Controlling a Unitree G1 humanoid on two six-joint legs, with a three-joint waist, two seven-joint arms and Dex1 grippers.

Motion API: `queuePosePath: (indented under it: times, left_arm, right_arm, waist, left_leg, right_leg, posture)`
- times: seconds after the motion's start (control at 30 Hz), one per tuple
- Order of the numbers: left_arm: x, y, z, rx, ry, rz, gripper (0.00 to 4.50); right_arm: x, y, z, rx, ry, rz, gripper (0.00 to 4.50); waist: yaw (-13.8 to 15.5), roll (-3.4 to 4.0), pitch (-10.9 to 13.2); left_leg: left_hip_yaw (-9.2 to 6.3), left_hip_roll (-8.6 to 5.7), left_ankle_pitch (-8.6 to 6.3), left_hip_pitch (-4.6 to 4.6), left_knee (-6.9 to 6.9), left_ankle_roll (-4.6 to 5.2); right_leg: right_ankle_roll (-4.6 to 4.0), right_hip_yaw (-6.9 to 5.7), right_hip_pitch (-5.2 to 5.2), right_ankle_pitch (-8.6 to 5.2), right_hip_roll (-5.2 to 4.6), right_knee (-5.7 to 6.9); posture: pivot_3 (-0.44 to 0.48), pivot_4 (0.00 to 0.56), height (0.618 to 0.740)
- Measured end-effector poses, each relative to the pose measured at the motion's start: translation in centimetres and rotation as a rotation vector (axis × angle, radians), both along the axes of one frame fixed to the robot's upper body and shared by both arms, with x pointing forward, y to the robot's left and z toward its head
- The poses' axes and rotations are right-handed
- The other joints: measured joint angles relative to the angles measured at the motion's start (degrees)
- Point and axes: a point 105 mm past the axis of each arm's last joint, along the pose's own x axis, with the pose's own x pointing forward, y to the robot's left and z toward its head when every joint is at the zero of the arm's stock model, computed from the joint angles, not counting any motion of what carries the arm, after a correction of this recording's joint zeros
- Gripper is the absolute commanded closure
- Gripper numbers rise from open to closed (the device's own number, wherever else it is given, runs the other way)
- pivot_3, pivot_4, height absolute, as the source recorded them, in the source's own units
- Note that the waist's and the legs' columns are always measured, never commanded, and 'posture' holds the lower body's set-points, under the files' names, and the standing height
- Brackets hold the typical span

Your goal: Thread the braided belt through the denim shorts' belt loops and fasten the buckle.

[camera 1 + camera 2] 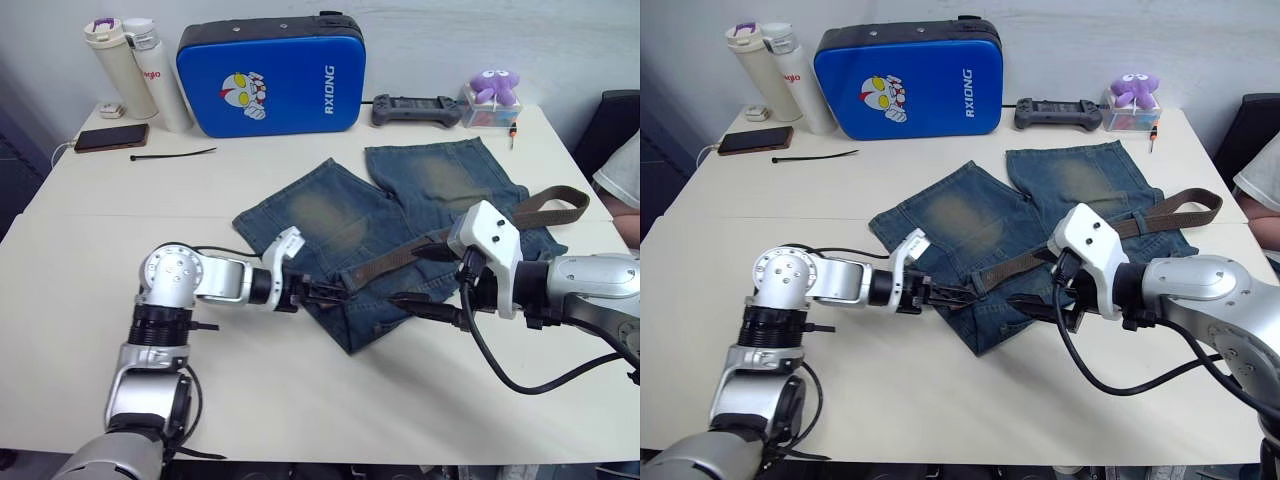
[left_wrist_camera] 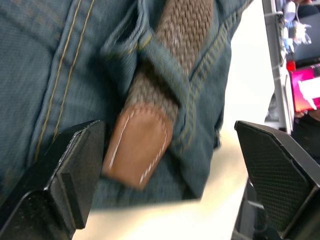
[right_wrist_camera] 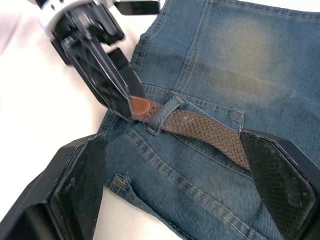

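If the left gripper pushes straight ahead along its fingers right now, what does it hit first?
Most likely the leather tip of the braided belt, poking out of a belt loop between the open left gripper fingers; the denim shorts lie right behind it.

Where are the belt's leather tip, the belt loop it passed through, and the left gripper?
belt tip (image 2: 137, 145), left wrist view, middle of leather end.
belt loop (image 3: 164, 114), right wrist view, denim strip over belt.
left gripper (image 3: 131, 108), right wrist view, between fingertips.
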Motion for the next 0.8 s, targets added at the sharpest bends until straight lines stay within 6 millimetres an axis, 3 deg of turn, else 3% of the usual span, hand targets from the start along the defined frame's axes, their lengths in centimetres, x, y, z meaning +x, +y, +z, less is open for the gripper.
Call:
queuePosePath:
  times: [0.13, 0.23, 0.4, 0.63, 0.8]
  left_arm:
    - [0.3, -0.1, 0.0, -0.07, 0.069, 0.01, 0.0]
    - [0.3, -0.5, -0.1, -0.09, 0.095, 0.008, 0.76]
    - [-0.2, -0.7, -0.7, -0.102, 0.138, -0.009, 2.98]
    - [-0.7, 0.5, -1.2, -0.083, 0.163, 0.008, 2.98]
    - [-1.0, -0.1, -1.1, -0.149, 0.186, 0.029, 2.98]
  right_arm:
    - [0.1, -0.1, 0.0, -0.006, -0.008, -0.01, 0.02]
    - [0.3, -0.2, 0.0, -0.013, -0.017, -0.02, 0.0]
    - [0.4, -0.4, 0.0, -0.023, -0.025, -0.03, 0.0]
    - [0.6, -0.5, -0.1, -0.031, -0.034, -0.041, 0.0]
    - [0.7, -0.4, -0.1, -0.027, -0.04, -0.042, 0.0]
  waist:
    - [0.2, -0.01, 0.0]
    - [0.3, -0.01, 0.0]
    - [0.2, -0.01, 0.0]
    - [0.1, -0.01, 0.0]
    - [0.2, -0.01, 0.0]
  left_leg:
    - [-0.01, -0.01, -0.01, -0.03, 0.01, 0.03]
    - [-0.01, -0.01, -0.02, -0.05, 0.0, 0.03]
    - [-0.01, 0.0, -0.02, -0.08, 0.0, 0.03]
    - [-0.01, 0.0, -0.01, -0.08, 0.0, 0.01]
    - [-0.02, -0.01, -0.01, -0.1, 0.02, 0.02]
  right_leg:
    - [0.0, 0.0, 0.01, 0.0, -0.02, -0.07]
    - [0.0, -0.01, 0.0, 0.0, -0.02, -0.1]
    - [0.0, 0.0, -0.05, 0.0, -0.02, -0.08]
    - [0.0, 0.01, -0.08, 0.0, -0.02, -0.03]
    - [0.0, 0.0, -0.07, 0.0, -0.04, -0.06]
  posture:
    - [0.0, 0.15, 0.739]
    - [0.0, 0.15, 0.739]
    - [0.0, 0.15, 0.739]
    - [0.0, 0.15, 0.739]
    - [0.0, 0.15, 0.739]
